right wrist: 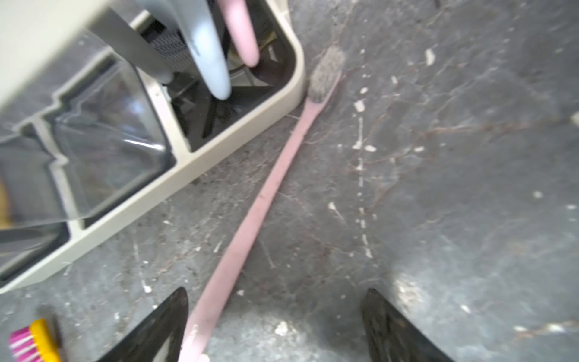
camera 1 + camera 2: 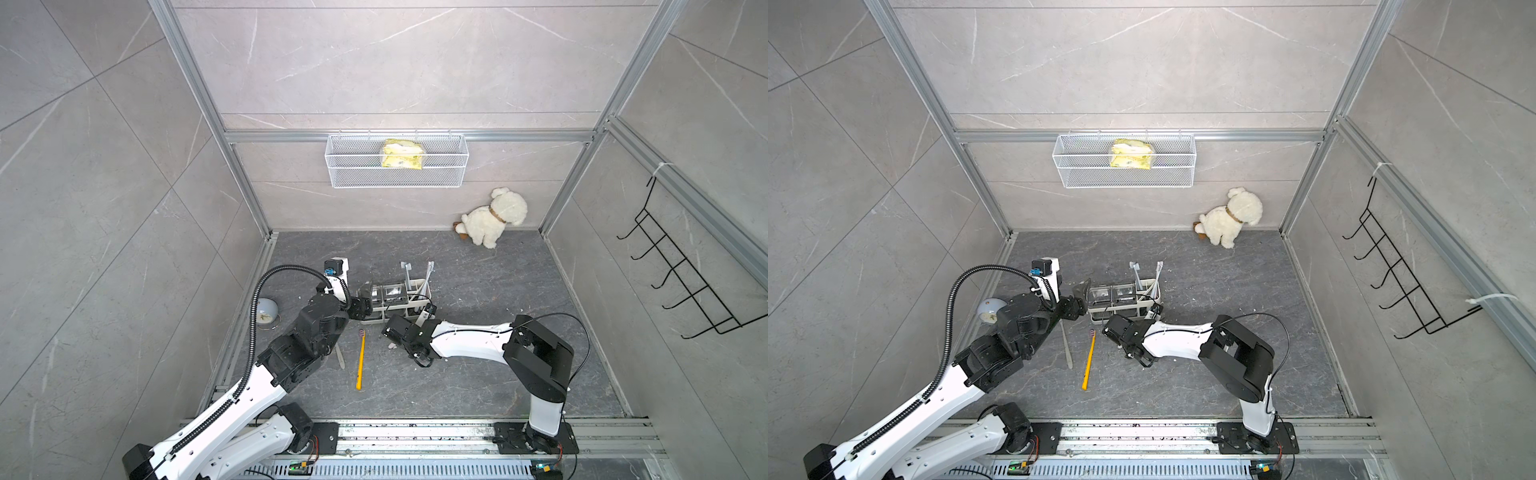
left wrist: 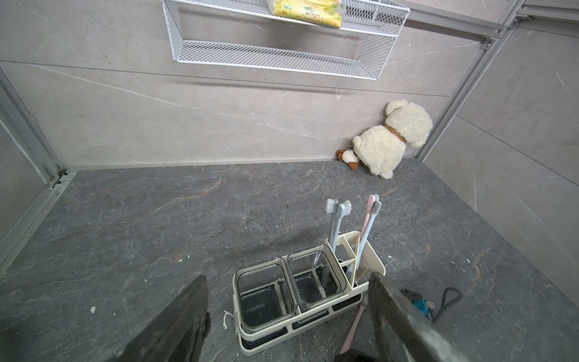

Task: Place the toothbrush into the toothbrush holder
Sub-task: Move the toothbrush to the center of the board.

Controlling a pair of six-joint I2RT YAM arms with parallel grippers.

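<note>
Right gripper (image 1: 277, 294) jaws wide open, straddling pink toothbrush (image 1: 266, 188) handle. Brush flat on tabletop (image 1: 438, 188), head just beside toothbrush holder (image 1: 238, 125) corner. Left gripper (image 3: 288, 275) jaws open, empty, at holder. Risk: thin handle off-centre, closing may skid it.

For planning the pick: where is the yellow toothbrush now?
In both top views the yellow toothbrush lies between the left arm and right arm, near the toothbrush holder.

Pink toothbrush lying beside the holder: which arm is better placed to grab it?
Right: the open right gripper straddles the pink toothbrush handle; the left gripper faces the clear-cup end of the toothbrush holder.
</note>
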